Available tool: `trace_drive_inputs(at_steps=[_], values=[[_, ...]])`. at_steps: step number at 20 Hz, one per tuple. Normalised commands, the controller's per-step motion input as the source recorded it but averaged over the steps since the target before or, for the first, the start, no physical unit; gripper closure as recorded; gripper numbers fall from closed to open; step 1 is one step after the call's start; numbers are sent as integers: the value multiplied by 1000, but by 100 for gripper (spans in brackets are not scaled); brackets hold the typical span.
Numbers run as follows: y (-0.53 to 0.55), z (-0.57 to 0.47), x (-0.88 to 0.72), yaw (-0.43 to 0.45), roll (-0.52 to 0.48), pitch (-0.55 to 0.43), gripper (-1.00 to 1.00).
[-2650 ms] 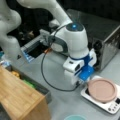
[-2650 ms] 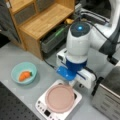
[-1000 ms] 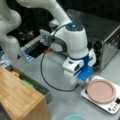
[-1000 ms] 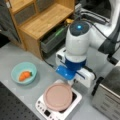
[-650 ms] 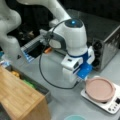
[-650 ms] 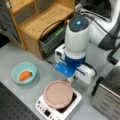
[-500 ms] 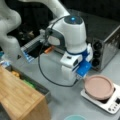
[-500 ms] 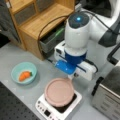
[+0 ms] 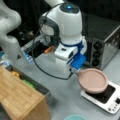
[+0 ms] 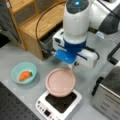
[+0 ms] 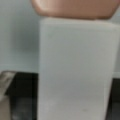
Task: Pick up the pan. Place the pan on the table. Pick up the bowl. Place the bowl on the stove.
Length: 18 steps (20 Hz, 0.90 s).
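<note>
The gripper (image 9: 74, 72) is closed on the pan's short pink handle, and its own pale finger fills most of the wrist view (image 11: 76, 70). In both front views it sits just beside the rim, under the arm's white and blue wrist. The pan (image 9: 93, 80) hangs tilted and partly over the stove (image 9: 105, 96), lifted off the black glass as far as I can judge; it is not on the table (image 9: 62, 95).

Going left to right in a front view: the bowl (image 10: 24, 72) rests on the table (image 10: 15, 62), well apart from the stove. It holds a small orange thing with a green end, much like a toy carrot (image 10: 24, 75). Next comes the pan (image 10: 60, 82), empty, its pink inside bare. It overhangs the stove (image 10: 58, 105) toward that view's top left. At the right stands a steel oven (image 10: 107, 97).

The pan looks stiff and light, likely plastic. Held only by the handle at one edge, its weight pulls to the far side, so it may sag or twist in the grip; the smooth handle could slip. The handle is the one sensible place to hold it. The bowl looks rigid too, with a rim thin enough to pinch, though the carrot may roll inside when it tips.
</note>
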Motion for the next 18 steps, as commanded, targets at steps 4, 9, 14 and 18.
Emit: trace_drive_inputs(at_steps=[4, 9, 14, 18], values=[[-102, -1, -259, 99, 4, -50, 100], [-63, -73, -341, 96, 41, -101, 100], [29, -86, -524, 61, 92, -156, 100], [-3, -75, -585, 47, 120, -172, 100]])
